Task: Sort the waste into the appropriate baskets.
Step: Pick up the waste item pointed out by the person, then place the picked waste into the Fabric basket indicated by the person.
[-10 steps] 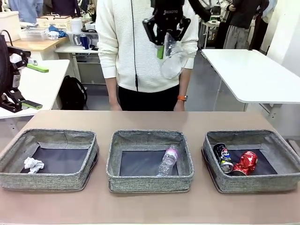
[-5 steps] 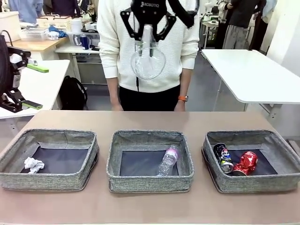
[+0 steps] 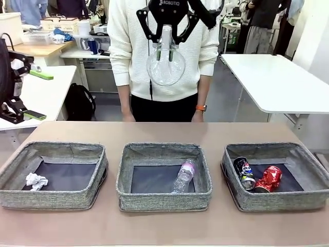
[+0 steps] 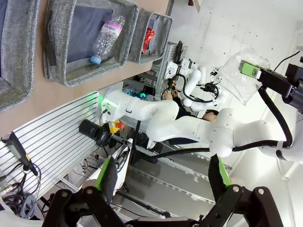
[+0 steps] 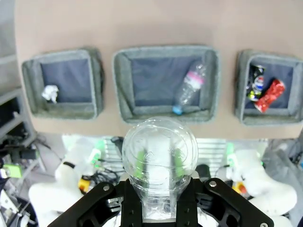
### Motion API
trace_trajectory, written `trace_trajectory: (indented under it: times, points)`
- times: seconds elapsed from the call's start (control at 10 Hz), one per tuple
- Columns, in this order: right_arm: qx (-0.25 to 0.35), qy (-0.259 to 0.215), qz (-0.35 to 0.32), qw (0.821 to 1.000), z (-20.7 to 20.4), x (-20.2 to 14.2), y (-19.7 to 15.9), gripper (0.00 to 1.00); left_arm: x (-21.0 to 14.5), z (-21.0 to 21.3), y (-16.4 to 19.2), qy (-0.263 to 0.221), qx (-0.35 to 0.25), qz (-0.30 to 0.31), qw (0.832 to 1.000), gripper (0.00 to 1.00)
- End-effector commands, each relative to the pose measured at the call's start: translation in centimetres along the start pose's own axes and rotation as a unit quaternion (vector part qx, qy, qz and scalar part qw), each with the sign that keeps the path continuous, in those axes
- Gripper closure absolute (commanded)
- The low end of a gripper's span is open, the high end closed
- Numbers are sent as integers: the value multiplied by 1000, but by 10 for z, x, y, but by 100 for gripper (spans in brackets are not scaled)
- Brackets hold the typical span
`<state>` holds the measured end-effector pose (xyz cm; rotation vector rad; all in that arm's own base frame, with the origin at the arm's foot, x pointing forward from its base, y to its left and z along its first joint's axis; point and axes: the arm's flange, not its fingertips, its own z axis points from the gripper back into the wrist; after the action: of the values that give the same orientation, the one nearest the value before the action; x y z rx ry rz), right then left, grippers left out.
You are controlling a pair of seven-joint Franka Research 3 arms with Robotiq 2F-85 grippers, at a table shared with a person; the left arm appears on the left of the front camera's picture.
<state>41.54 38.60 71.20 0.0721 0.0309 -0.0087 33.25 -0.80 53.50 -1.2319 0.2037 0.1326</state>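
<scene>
High above the table, our right gripper (image 3: 165, 37) is clamped on a clear bottle (image 3: 165, 64) that hangs base-down in front of the person, while our left gripper (image 4: 161, 182) waits off to the side with its jaws spread and nothing between them. To finish this step well, we judge that we should bring the bottle low over the middle basket (image 3: 164, 199), where the pink-labelled bottle (image 3: 184, 176) already lies, and let go only once inside its soft walls.

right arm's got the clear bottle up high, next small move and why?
Probably lower it toward the middle basket. The right gripper is shut on the clear bottle, high above that basket, which already holds the pink-labelled bottle; cans and paper ball lie elsewhere.
</scene>
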Motion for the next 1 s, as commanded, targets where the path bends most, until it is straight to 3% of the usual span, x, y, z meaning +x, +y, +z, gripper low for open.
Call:
trace_trajectory:
  times: [0.0,0.9]
  points:
    - [2,-4,0,1000,0,-1,0,75,-2,2,1,4,-5,-12,1000,0]
    - [2,-4,0,1000,0,-1,0,75,-2,2,1,4,-5,-12,1000,0]
